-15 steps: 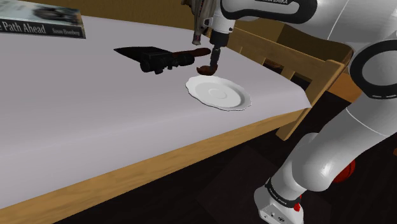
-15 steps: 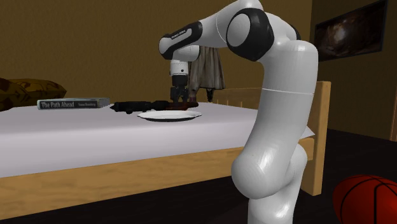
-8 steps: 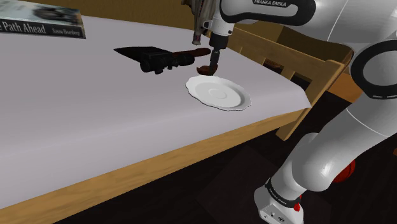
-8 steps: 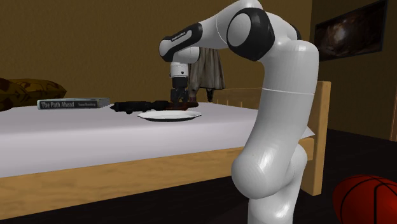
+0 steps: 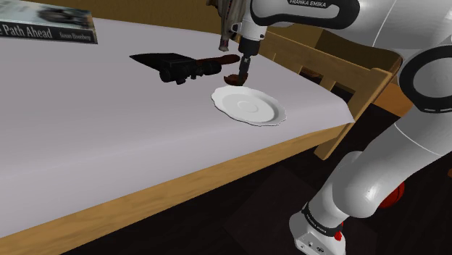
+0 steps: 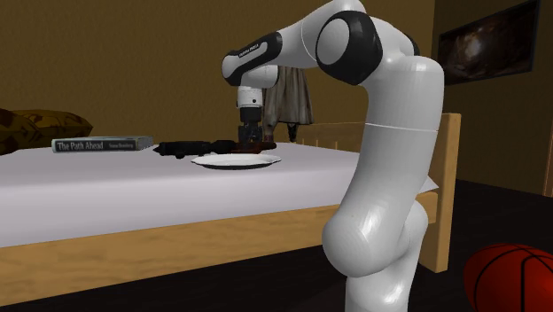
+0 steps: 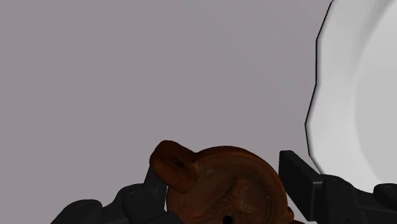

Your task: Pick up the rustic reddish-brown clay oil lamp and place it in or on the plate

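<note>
Resting on the bed, oil lamp (image 7: 219, 188) clasped in tool (image 7: 224, 178), partly cut off.

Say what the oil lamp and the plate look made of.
The oil lamp looks like unglazed fired clay: matte reddish-brown, darker mottling, moulded relief. The plate is plain white and smooth with a scalloped rim; perhaps ceramic, but that stays open.

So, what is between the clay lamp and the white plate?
In the wrist view, one black finger of the end effector clasping the lamp stands there, then a narrow bare strip of grey bed cover before the plate.
</note>
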Robot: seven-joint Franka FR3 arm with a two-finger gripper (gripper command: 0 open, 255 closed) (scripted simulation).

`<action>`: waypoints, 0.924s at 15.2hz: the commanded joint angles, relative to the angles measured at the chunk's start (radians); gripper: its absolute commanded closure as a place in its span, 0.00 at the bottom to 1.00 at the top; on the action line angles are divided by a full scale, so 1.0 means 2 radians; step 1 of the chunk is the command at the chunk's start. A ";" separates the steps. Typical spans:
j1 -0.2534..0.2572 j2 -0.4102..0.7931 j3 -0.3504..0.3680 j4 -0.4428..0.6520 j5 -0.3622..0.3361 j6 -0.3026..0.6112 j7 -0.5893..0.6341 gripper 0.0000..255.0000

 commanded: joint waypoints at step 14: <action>0.000 0.018 0.000 0.094 0.001 -0.078 -0.002 1.00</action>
